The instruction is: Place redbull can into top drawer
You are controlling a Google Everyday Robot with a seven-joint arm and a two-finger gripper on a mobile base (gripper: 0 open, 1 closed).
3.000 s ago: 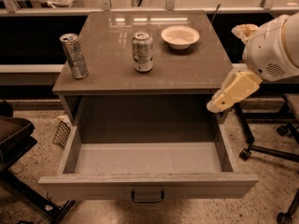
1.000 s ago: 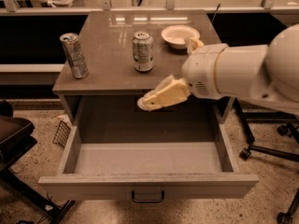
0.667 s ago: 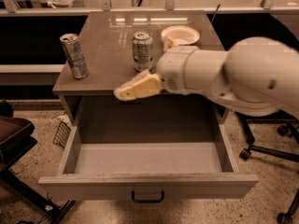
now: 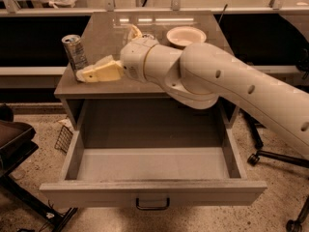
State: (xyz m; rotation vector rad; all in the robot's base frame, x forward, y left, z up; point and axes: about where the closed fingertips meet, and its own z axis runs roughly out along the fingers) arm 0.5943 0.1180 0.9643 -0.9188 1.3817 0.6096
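Toward the upper left of the frame, the redbull can (image 4: 75, 51) is standing upright on the table (image 4: 104, 30), near its left edge. The gripper (image 4: 81, 75) is sitting well above the tabletop near the can, pointing left. Whether it is touching the can, I cannot tell, but it is spread open. The thick white arm (image 4: 217, 86) is spanning the frame from the right edge to the table's front. It is covering much of the tabletop. Behind it, near the upper middle, a pale bowl (image 4: 186, 35) is resting on the table. Across the lower half, the top drawer (image 4: 152, 192) is standing pulled out. Its grey floor is showing and its dark handle (image 4: 152, 204) is hanging at the front panel's centre. At the lower left edge, a dark chair (image 4: 14, 139) is standing on the speckled floor.
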